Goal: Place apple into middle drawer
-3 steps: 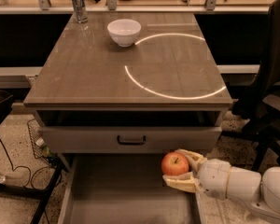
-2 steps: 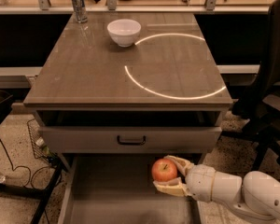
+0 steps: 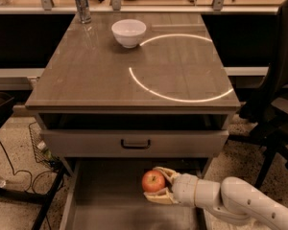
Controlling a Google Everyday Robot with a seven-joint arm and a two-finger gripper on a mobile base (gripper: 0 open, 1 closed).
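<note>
1. Step in hand: I judge this to be the delivery step. The apple [image 3: 153, 181] is held and positioned over its destination, but not yet set down.
2. Gripper [image 3: 151, 183]: it sits low at the front of the cabinet, reaching in from the right. Its two pale fingers [image 3: 159, 198] clamp the apple from above and below.
3. Apple location: it is inside the outline of the middle drawer [image 3: 103, 198], right of centre and near the back. I cannot tell whether it touches the drawer floor.
4. Middle drawer: pulled out, with bare floor to the left of the apple.
5. Handled drawer [image 3: 81, 143]: shut, directly above and just behind the gripper.
6. Tabletop [image 3: 96, 80]: carries a white bowl [image 3: 128, 31], well apart from the work.
7. Next move, in my judgement: lower the apple onto the floor, release it, then withdraw to the right without clipping the handled drawer or nudging the fruit into a roll.
</note>
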